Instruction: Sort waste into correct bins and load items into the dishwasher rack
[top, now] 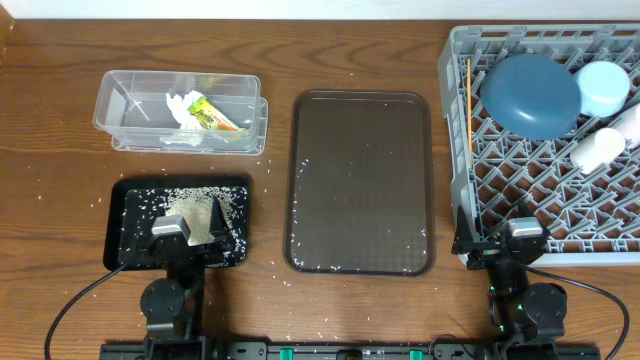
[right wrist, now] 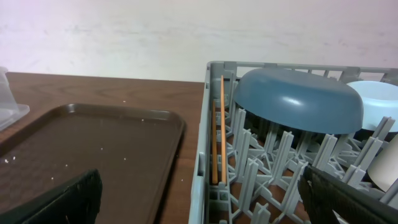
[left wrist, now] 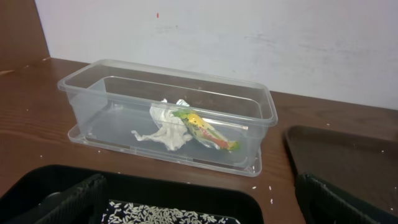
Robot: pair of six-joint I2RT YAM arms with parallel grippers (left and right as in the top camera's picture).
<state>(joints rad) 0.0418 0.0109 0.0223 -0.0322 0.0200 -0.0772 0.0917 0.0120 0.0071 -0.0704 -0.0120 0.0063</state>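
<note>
2 grippers: left gripper and right gripper both stand with jaws spread wide and nothing between them; each wrist view shows only dark finger ends in its lower corners.
Cut off: pink cup is a pale sliver at the right edge of the overhead frame, and the dishwasher rack runs off that same edge.
Hard to make out: white cup lies in the rack below the light blue bowl; in the right wrist view it is a blurred pale edge at the right border.
Hidden: dark blue bowl sits dome side up in the upper part of the rack, its inside unseen; the left arm covers the lower edge of the black tray.
Overhead only: rice is heaped on the black tray at lower left; the left wrist view catches just a strip of it at the bottom.
Left wrist and overhead: inside the clear tub, the snack wrapper lies against crumpled white paper on the tub floor.
Right wrist and overhead: chopsticks stand tilted against the rack's left wall, beside the dark blue bowl.
Around: brown serving tray fills the centre between the bins and the rack, with stray grains along its lower edge; black cables curl at the bottom.
</note>
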